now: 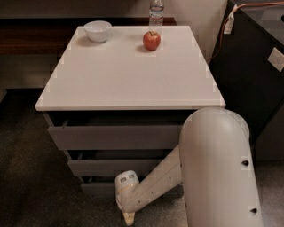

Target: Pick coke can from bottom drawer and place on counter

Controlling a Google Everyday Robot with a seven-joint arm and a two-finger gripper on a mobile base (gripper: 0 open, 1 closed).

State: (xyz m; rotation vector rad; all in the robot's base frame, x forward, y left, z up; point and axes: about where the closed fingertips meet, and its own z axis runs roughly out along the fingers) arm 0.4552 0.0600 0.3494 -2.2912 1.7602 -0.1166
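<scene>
The white counter (128, 75) tops a grey cabinet with three drawers. The bottom drawer (95, 187) is the lowest grey front, low in the view, with only a thin dark gap above it. My gripper (129, 218) hangs at the bottom edge of the view, in front of and just below the bottom drawer, at the end of my white arm (151, 186). The coke can is not in view.
On the counter's far side stand a white bowl (97, 31), a red apple (151, 41) and a clear water bottle (155, 13). A dark cabinet (257, 66) stands to the right. My bulky arm segment (217, 168) fills the lower right. The floor is dark carpet.
</scene>
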